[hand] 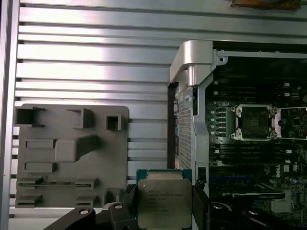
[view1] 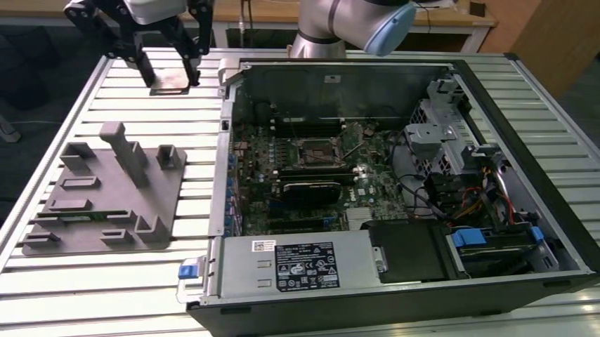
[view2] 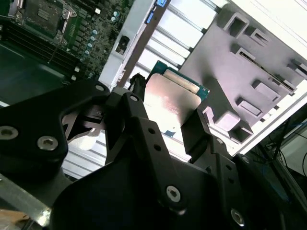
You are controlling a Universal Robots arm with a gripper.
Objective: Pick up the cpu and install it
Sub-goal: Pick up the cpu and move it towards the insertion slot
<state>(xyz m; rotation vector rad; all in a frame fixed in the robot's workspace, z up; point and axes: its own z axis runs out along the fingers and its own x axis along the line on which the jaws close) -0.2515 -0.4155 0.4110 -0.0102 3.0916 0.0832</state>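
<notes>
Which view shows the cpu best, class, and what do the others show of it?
The first wrist view: the cpu faces the camera squarely, metal top plain, held in the gripper. The second wrist view shows it slanted, washed by glare and partly behind the gripper. The exterior view shows it as a small grey plate.

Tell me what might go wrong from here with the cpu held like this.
1. The gripper pinches the cpu with its jaws by two edges only, above the slatted table; a slip would likely drop it onto the slats.
2. The open socket lies inside the computer case, past its raised wall; the cpu or jaws may clip that wall on the way in.
</notes>
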